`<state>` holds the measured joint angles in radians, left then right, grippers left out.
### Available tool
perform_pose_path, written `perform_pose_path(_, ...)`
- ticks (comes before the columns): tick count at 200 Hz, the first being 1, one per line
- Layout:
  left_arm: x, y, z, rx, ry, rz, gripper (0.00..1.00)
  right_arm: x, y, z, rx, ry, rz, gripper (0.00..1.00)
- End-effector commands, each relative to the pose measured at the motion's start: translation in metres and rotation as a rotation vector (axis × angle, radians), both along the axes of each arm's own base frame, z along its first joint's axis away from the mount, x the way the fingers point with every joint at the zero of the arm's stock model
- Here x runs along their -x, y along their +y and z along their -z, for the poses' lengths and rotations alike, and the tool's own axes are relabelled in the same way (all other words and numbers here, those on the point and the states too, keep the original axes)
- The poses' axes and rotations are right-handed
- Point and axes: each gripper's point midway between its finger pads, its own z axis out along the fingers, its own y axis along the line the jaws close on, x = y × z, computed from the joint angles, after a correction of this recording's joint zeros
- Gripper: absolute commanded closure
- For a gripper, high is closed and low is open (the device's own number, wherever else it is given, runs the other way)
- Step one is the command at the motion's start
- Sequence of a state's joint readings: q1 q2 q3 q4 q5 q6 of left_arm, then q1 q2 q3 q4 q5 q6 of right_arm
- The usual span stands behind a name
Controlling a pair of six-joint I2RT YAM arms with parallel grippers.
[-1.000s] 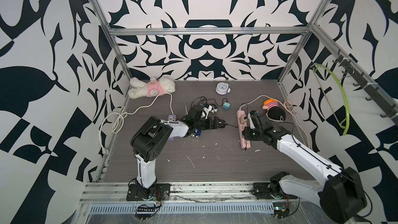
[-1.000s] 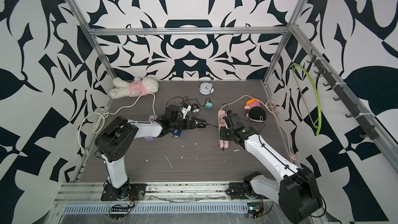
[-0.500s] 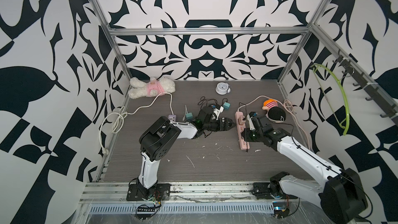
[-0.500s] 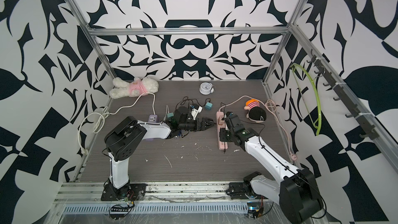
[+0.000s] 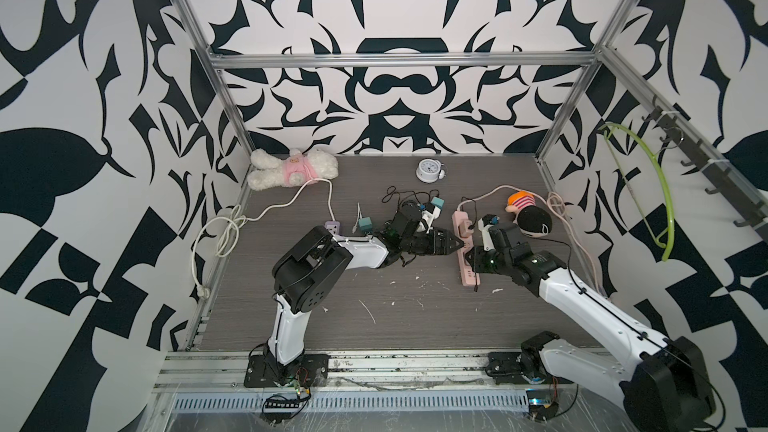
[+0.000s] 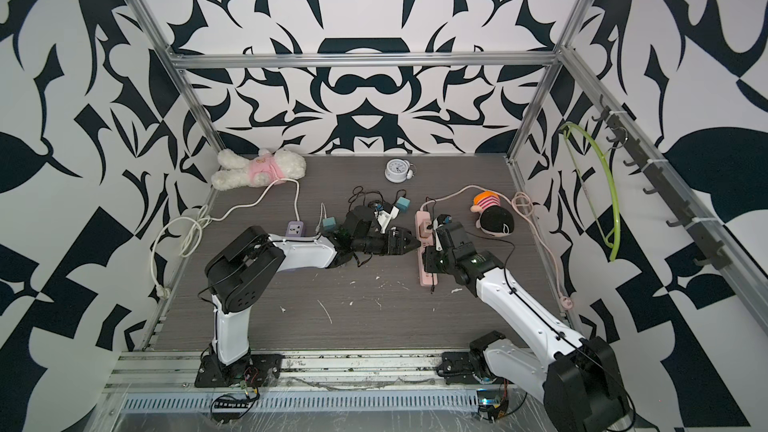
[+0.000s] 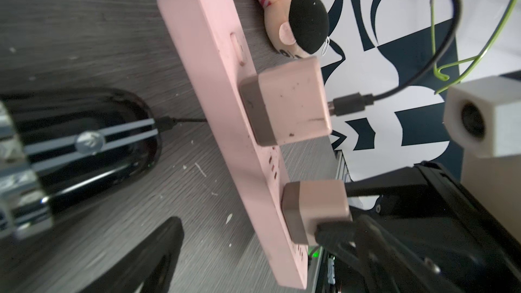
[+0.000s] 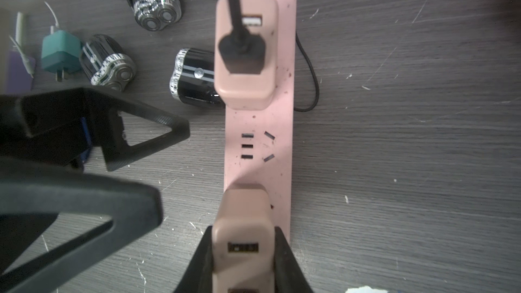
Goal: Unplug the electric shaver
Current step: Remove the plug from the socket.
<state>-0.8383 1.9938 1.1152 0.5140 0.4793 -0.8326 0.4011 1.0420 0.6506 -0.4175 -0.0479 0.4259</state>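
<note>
A pink power strip [image 5: 464, 253] [image 8: 259, 142] lies at mid-right on the table. Two pink adapters stand in it. The far adapter [image 8: 245, 49] [image 7: 287, 102] carries a black USB cable. My right gripper [image 8: 242, 238] [image 5: 471, 258] is shut on the near adapter [image 7: 315, 212], whose USB port shows no cable. Three black-and-silver shavers lie left of the strip; one shaver [image 8: 194, 77] [image 7: 84, 142] lies just short of the strip's side with a thin black cable at its end. My left gripper [image 5: 451, 243] is open, its fingertips [image 8: 169, 131] just beside the strip, holding nothing.
One more shaver [image 8: 156, 4] [image 8: 107, 60], teal plugs [image 5: 365, 223] and a purple socket block [image 5: 332, 227] sit under my left arm. A black-haired doll [image 5: 530, 218] lies right of the strip, with a clock [image 5: 428, 170] and a white plush [image 5: 291, 168] at the back.
My left arm has swung right, from over the shavers to the strip's side, gripper open throughout. The right gripper has stayed shut on the near adapter, shifting only slightly.
</note>
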Motion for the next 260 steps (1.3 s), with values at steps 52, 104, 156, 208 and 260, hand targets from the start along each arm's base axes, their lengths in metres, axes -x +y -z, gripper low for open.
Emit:
perform_pose_path(52,-0.009,-0.02,0.007,0.045,0.014,0.016,0.01,-0.001,0.01,-0.036,-0.094,-0.117,-0.017,1.0)
perform_pose_path(104,-0.015,-0.029,0.005,0.058,0.003,0.023,0.01,0.0,0.012,-0.032,-0.109,-0.104,-0.023,1.0)
perform_pose_path(156,-0.018,-0.035,0.01,0.043,0.003,0.037,0.14,-0.001,0.014,-0.034,-0.115,-0.107,-0.028,1.0)
perform_pose_path(208,-0.011,-0.035,0.015,0.012,0.014,0.043,0.32,-0.001,0.01,-0.034,-0.102,-0.112,-0.016,1.0)
perform_pose_path(260,-0.006,-0.032,0.021,-0.005,0.034,0.035,0.31,-0.002,0.005,-0.043,-0.095,-0.155,0.007,1.0)
